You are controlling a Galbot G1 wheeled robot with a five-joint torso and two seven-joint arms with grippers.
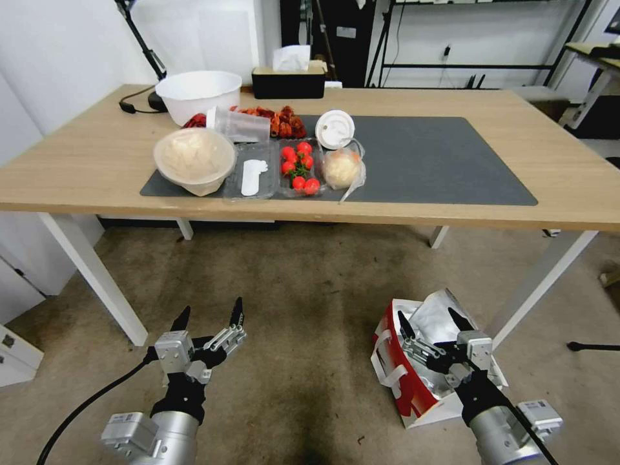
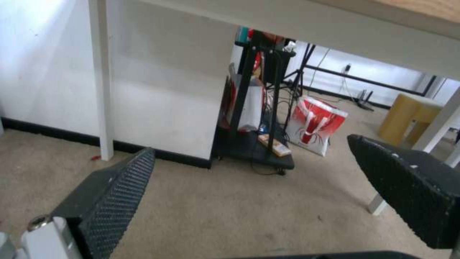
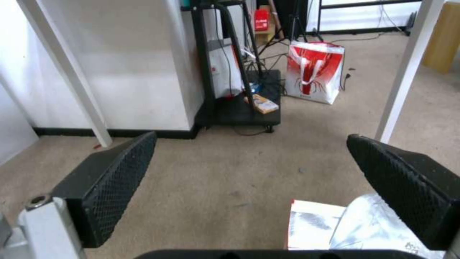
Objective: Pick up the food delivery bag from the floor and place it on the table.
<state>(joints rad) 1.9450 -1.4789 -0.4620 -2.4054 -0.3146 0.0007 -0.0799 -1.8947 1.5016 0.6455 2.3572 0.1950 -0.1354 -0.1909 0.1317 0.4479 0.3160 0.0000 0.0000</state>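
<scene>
The food delivery bag [image 1: 403,381] stands on the floor [image 1: 310,290] at the front right. It is red and white, its mouth is open and its silver foil lining shows. My right gripper [image 1: 427,316] hangs open just above that open mouth, touching nothing. In the right wrist view the bag's foil and white rim [image 3: 311,230] lie low between the open fingers of the right gripper [image 3: 251,144]. My left gripper [image 1: 212,307] is open over bare carpet at the front left, with nothing in it [image 2: 251,147]. The table [image 1: 97,155] stands ahead with its dark grey mat [image 1: 439,161].
Food containers, a tomato tray [image 1: 298,169] and a bagged bun [image 1: 342,169] crowd the mat's left half. A white table leg [image 1: 542,284] slants close beside the bag. Beyond the table stand another red-and-white bag [image 3: 314,72], a black rack [image 3: 239,104] and a wooden stool [image 2: 407,118].
</scene>
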